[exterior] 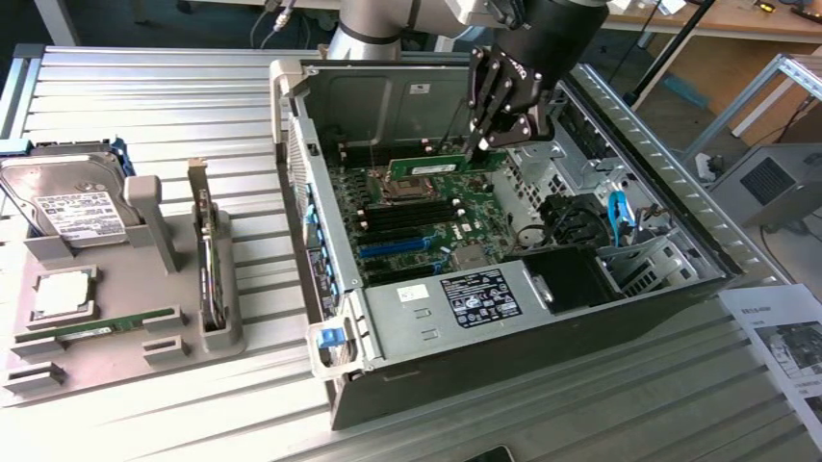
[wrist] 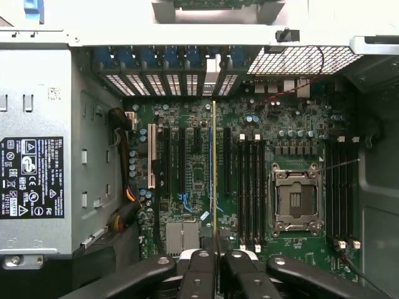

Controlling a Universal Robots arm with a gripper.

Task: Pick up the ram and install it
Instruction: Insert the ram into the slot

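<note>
My gripper [exterior: 484, 144] hangs inside the open computer case [exterior: 321, 289], shut on the ram [exterior: 430, 164], a long thin green stick held level above the motherboard [exterior: 444, 217]. In the wrist view the ram [wrist: 215, 168] is seen edge-on as a thin gold line running away from my gripper [wrist: 215, 249]. It hovers over the board between the expansion slots [wrist: 168, 162] and a bank of black memory slots [wrist: 248, 187]. The processor socket [wrist: 296, 199] lies just past those slots, with a second bank of slots [wrist: 343, 187] beyond it.
A grey parts holder [exterior: 180, 342] at the exterior view's left carries a hard drive [exterior: 71, 207], a silver processor chip [exterior: 61, 294], an upright expansion card [exterior: 206, 241] and another green stick [exterior: 96, 327]. The power supply [exterior: 469, 298] fills the case's near end. Papers [exterior: 783, 337] lie at the right.
</note>
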